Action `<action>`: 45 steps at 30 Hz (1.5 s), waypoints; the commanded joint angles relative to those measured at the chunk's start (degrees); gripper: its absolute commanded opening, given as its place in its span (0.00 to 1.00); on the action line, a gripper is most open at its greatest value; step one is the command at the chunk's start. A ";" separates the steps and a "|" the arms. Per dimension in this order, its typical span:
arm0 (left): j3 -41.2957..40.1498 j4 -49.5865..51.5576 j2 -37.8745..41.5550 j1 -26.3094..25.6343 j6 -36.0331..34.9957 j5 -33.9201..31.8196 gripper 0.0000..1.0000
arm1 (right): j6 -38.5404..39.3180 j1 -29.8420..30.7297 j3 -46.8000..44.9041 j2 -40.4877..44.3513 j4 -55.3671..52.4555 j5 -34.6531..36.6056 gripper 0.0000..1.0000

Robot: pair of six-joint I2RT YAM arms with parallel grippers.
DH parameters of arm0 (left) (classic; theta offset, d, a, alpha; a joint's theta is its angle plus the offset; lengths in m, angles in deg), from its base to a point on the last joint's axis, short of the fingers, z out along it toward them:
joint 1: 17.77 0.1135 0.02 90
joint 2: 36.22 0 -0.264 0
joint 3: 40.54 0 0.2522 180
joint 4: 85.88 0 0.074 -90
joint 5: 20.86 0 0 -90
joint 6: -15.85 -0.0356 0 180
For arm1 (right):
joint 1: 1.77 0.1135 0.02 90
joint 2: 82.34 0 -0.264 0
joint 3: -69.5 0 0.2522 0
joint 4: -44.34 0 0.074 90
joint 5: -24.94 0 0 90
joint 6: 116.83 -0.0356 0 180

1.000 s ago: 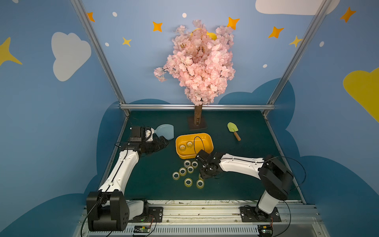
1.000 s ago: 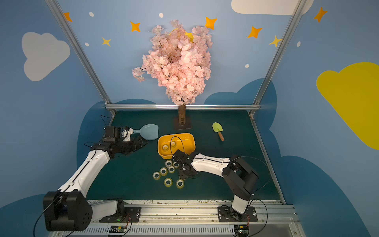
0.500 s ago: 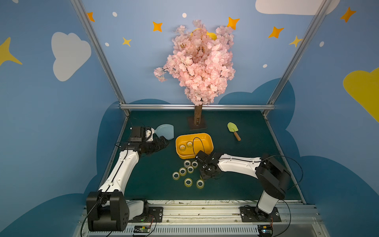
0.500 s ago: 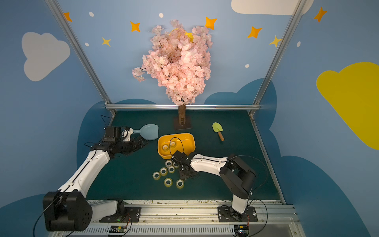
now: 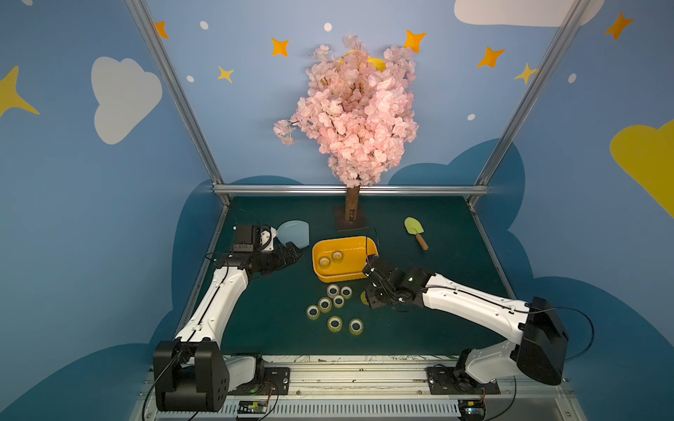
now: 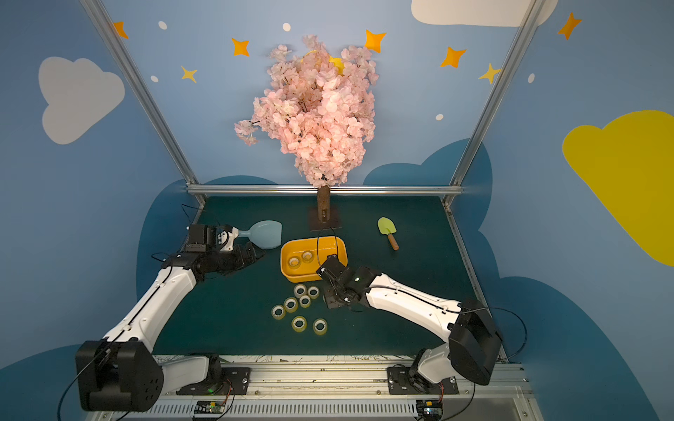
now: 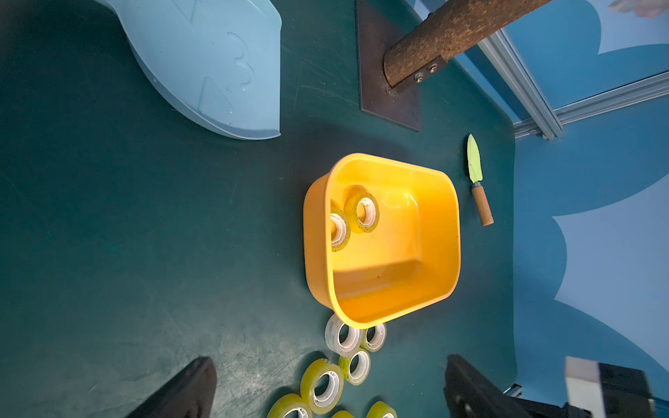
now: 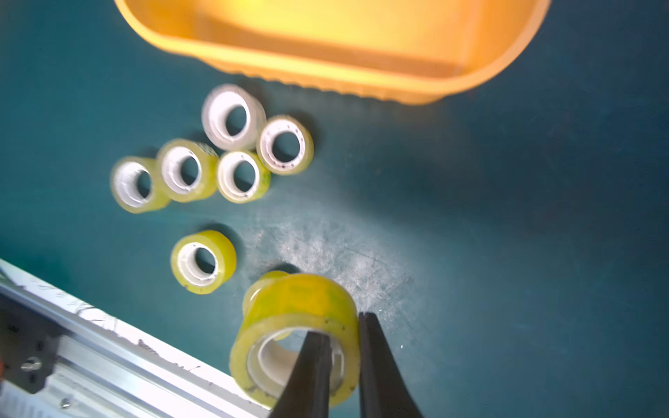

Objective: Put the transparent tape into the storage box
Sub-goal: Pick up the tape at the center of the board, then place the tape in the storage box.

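The storage box is an orange-yellow tub in the middle of the mat, and two tape rolls lie in it. Several more transparent tape rolls lie loose in front of it. My right gripper is shut on the wall of one yellowish roll, with one finger inside the core and one outside, just right of the loose rolls. My left gripper hangs open and empty to the left of the box.
A pale blue dustpan lies by the left gripper. A pink blossom tree stands on a dark base plate behind the box. At the back right lies a green trowel. An aluminium rail runs along the front edge.
The right gripper's jaws have closed on the tape roll, and the arm has shifted slightly toward the box. The left arm has not moved.
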State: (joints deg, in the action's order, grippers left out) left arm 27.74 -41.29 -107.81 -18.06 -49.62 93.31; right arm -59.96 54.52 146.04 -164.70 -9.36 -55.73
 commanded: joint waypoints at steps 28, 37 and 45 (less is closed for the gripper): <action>0.32 0.90 2.37 -0.58 -0.16 0.66 1.00 | 8.30 -16.34 32.47 -32.95 -2.45 -13.91 0.00; 0.06 0.62 3.04 -0.55 -0.05 0.79 1.00 | 5.01 -17.05 41.88 -44.66 -3.45 -8.88 0.00; 0.32 1.03 3.12 -0.48 -0.43 0.45 1.00 | 4.05 -17.21 47.93 -50.89 -4.44 -6.89 0.01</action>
State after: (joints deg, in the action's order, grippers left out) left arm 27.74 -41.24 -105.45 -18.54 -49.44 93.74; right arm -55.02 37.65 192.05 -214.34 -11.70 -64.81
